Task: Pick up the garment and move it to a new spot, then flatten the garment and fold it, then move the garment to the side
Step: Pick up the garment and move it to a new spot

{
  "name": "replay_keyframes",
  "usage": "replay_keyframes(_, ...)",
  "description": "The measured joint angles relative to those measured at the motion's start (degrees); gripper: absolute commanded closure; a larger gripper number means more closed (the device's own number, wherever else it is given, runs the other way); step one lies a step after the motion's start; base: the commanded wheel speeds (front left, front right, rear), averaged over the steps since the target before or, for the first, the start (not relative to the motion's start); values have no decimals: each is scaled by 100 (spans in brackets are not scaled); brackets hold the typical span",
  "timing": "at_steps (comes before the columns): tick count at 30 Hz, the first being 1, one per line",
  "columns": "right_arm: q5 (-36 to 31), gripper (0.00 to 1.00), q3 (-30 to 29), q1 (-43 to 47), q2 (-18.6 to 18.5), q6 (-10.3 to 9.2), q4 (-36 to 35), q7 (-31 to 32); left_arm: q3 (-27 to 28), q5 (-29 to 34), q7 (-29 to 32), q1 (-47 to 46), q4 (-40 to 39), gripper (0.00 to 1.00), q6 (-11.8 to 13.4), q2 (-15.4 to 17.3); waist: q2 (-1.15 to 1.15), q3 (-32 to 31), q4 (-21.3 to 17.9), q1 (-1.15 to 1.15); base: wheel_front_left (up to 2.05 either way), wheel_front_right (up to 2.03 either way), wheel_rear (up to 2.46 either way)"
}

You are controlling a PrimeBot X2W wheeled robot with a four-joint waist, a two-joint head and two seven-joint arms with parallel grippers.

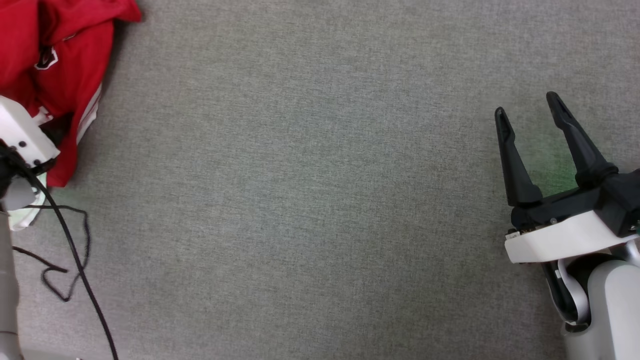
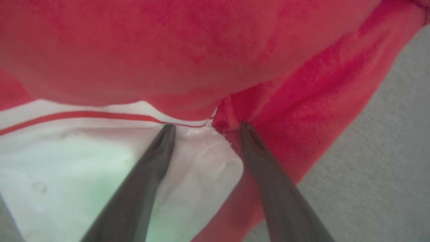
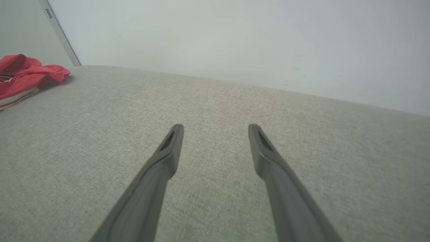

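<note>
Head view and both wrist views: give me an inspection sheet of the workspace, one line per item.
Surface: grey woven surface, flat, mostly bare.
Job's things: garment, red with white striped trim, bunched at the far left; not flattened or folded.
Clutter: nothing seen.
Grippers: left gripper open, tips at the garment's white-red boundary; right gripper open over bare surface, apart from the garment.
Cables: black cable running from the left wrist to the near edge; thin black cord looped beside it.
Surroundings: pale wall behind the surface.
</note>
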Motion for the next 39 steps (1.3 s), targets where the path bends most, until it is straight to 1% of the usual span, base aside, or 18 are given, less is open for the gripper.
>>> replay_keyframes(3, 0, 0, -32, -2, 0, 0, -9, -1, -88, 35, 353, -2, -59, 0, 69, 74, 0, 19, -24, 0, 0, 0, 0)
replay_keyframes(4, 0, 0, -36, -4, 0, 0, -16, -3, -94, 35, 430, 4, -91, 60, 70, 94, 0, 15, -30, 0, 0, 0, 0)
replay_keyframes(5, 0, 0, -46, -5, 0, 0, -20, -5, -112, 36, 503, 19, -118, 100, 77, 105, 0, 9, -31, 0, 0, 0, 0)
replay_keyframes(7, 0, 0, -77, -5, 0, 0, -25, -4, -151, 70, 530, 69, -202, 100, 133, 131, 0, -7, -21, 0, 0, 0, 0)
replay_keyframes(10, -2, 0, -111, -5, 4, 0, -19, -4, -188, 166, 300, 160, -324, 100, 215, 82, 0, -71, 5, 0, 0, 0, 0)
replay_keyframes(15, -2, 0, -121, 2, 62, 0, 87, -74, -287, 434, -595, 235, -483, 100, 218, -14, 0, -320, 49, 0, 0, 0, 0)
replay_keyframes(18, -2, 0, -160, 40, 110, 0, 149, -125, -320, 577, -1194, 209, -549, 100, 267, -97, 0, -545, 73, 0, 0, 0, 0)
replay_keyframes(23, -2, 0, -275, 252, 224, 0, 294, -179, -470, 768, -2268, 127, -494, 100, 257, -434, 0, -980, 126, 0, 0, 0, 0)
replay_keyframes(26, -2, 0, -333, 376, 298, 0, 331, -200, -554, 900, -2884, 144, -411, 100, 219, -573, 0, -1269, 130, 0, 0, 0, 0)
replay_keyframes(30, -1, 0, -436, 573, 382, 0, 382, -203, -688, 980, -3649, 322, -376, 100, 216, -927, 0, -1638, 87, -1, 0, 0, 0)
replay_keyframes(33, 14, 0, -482, 731, 424, 0, 393, -191, -783, 1051, -4092, 504, -424, 100, 202, -1081, 0, -1877, 8, -1, 0, 0, 0)
replay_keyframes(34, 20, 0, -482, 776, 434, 0, 408, -189, -832, 1080, -4202, 565, -456, 100, 157, -1134, 0, -1946, -31, -1, 0, 0, 0)
replay_keyframes(36, 41, 0, -475, 853, 454, 0, 420, -157, -938, 1084, -4330, 717, -564, 100, 66, -1239, 0, -2055, -147, -2, 0, 0, 0)
replay_keyframes(37, 41, 0, -475, 853, 454, 0, 420, -157, -938, 1084, -4330, 717, -564, 100, 66, -1239, 0, -2055, -147, -2, 0, 0, 0)
replay_keyframes(39, 46, 0, -488, 975, 461, 0, 428, -140, -1101, 1117, -4430, 900, -813, 100, -2, -1381, 0, -2195, -349, -1, 0, 0, 0)
